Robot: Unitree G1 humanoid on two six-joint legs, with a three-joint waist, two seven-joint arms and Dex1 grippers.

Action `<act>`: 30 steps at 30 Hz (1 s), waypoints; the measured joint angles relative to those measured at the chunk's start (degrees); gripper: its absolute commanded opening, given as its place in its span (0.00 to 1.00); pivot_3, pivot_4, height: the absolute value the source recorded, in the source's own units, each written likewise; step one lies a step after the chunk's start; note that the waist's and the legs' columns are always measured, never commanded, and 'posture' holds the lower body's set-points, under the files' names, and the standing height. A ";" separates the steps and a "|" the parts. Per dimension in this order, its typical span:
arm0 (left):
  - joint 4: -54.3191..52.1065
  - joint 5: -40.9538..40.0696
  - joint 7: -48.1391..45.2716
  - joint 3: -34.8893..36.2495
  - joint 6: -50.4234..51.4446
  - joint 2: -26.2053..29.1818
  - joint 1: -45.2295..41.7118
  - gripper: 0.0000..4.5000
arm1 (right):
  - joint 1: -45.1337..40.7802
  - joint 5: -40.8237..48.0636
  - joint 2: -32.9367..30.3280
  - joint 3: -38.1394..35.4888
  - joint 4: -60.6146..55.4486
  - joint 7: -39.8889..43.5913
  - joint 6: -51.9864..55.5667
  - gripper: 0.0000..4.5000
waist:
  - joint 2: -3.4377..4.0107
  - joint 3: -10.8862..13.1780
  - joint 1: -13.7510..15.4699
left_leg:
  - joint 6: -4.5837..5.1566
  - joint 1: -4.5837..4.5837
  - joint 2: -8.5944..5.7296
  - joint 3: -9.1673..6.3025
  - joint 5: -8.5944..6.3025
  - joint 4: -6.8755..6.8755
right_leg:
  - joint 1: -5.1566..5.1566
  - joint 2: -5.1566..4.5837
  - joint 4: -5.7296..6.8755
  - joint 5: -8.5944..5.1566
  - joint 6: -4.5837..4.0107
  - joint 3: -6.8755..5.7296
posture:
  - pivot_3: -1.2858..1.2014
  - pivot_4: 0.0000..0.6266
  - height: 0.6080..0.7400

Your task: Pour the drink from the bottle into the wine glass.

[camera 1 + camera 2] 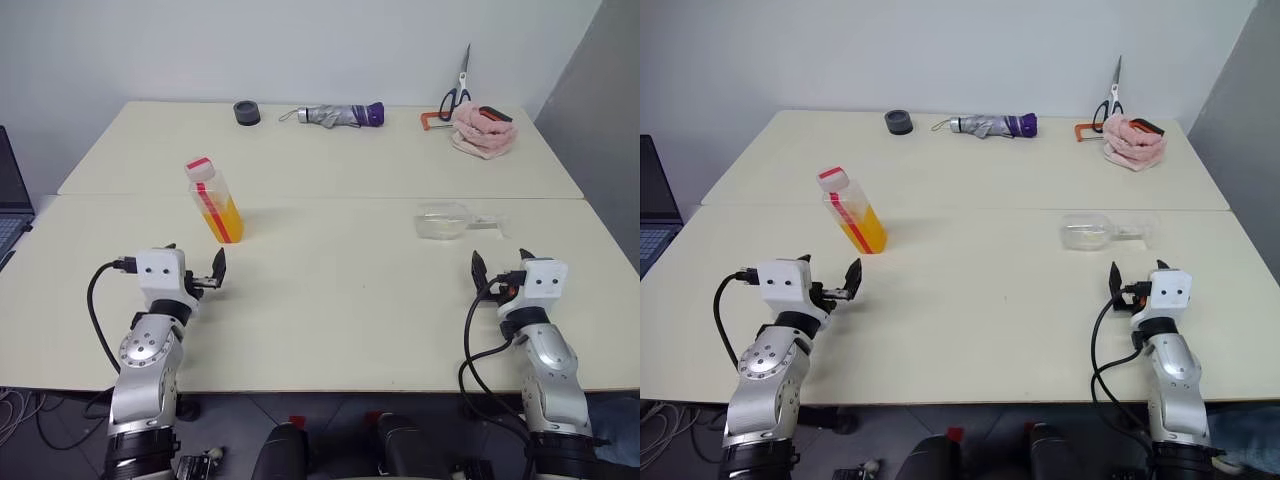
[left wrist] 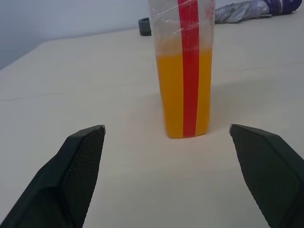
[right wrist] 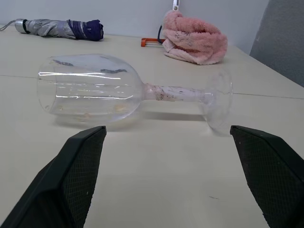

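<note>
The bottle [image 1: 212,195] stands upright on the left half of the table, red-and-white cap on, with the orange drink [image 1: 225,221] filling its lower part. My left gripper [image 1: 195,260] is open a short way in front of it, and the left wrist view shows the bottle [image 2: 185,71] between and beyond the two fingers, untouched. The wine glass [image 1: 447,221] lies on its side on the right half, bowl toward the left and foot toward the right. My right gripper [image 1: 501,260] is open just in front of it, and the glass [image 3: 95,88] lies across its line, apart from the fingers.
Along the far edge lie a dark round object [image 1: 247,112], a folded grey-and-purple umbrella [image 1: 335,115], scissors [image 1: 458,92], an orange-handled tool [image 1: 432,120] and a pink cloth [image 1: 485,131]. A laptop [image 1: 10,200] sits off the left side. A seam [image 1: 330,197] joins the two tabletops.
</note>
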 measured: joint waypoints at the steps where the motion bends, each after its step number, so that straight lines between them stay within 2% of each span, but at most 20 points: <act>1: 0.02 0.00 0.00 0.00 -0.07 0.00 0.00 1.00 | 0.00 0.00 0.00 0.00 0.00 0.00 0.00 0.99 | 0.00 0.00 0.00 | 0.00 0.00 0.00 0.00 0.00 0.00 | 0.00 0.00 0.00 0.00 0.00 0.00 | 0.52 0.24 1.00; 18: 0.24 1.03 1.50 0.48 -1.58 0.00 0.47 1.00 | 0.33 0.44 0.01 1.55 -0.68 3.28 0.00 0.99 | 0.00 0.00 0.00 | 0.00 0.01 0.00 0.01 0.00 -0.01 | 0.00 0.00 -0.01 -0.03 0.05 0.00 | 0.52 0.24 1.00; 30: -0.77 0.25 3.58 2.23 1.07 -0.01 0.63 1.00 | 0.39 0.44 0.04 2.19 -2.64 3.78 1.47 0.99 | 0.00 0.00 0.00 | 0.00 0.01 0.01 0.01 0.00 -0.01 | 0.00 0.00 -0.02 -0.04 0.08 0.00 | 0.52 0.24 1.00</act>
